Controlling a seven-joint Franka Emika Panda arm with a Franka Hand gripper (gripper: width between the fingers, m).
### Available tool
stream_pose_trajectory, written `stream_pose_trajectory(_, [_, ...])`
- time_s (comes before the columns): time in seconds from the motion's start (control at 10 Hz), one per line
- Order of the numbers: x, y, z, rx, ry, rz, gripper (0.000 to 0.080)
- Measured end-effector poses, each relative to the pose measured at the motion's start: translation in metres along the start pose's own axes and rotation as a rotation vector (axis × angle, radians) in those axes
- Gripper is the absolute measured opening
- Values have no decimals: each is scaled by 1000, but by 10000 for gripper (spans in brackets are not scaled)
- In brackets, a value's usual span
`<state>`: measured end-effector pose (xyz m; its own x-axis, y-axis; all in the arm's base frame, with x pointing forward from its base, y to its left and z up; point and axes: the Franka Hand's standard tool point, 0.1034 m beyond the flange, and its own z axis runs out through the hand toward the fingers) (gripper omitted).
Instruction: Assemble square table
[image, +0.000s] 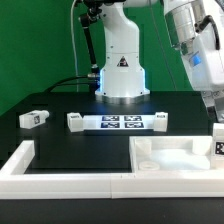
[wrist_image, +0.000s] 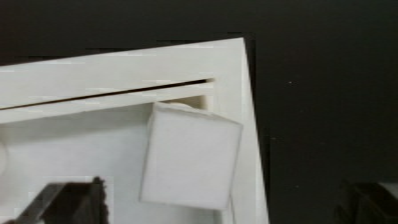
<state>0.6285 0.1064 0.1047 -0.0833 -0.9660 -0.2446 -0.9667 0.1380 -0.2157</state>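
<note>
The square table's white slab (image: 170, 157) lies at the front on the exterior view's right, its recessed pockets facing up. The wrist view looks down on one corner of the slab (wrist_image: 71, 120). A short white leg block (wrist_image: 192, 157) stands slightly tilted at that corner's pocket. My gripper (wrist_image: 222, 208) is open above it, with a dark finger on either side, both well clear of the block. In the exterior view the gripper (image: 215, 110) hangs at the right edge over a tag-marked leg block (image: 219, 141). Another leg block (image: 33, 118) lies on the black table at the left.
The marker board (image: 115, 122) lies flat in front of the robot's white base (image: 122, 70). A long low white border wall (image: 60, 172) runs along the front and turns back at the left. A green backdrop stands behind.
</note>
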Motion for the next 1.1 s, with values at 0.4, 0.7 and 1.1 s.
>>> stream_pose_trajectory(0.4, [-1,-1,-8,20,0,-59,649])
stream_pose_trajectory(0.7, [0,8,-22,32,6,-190,649])
stream_pose_trajectory(1.1, [3,8,-22,32,17,-489,649])
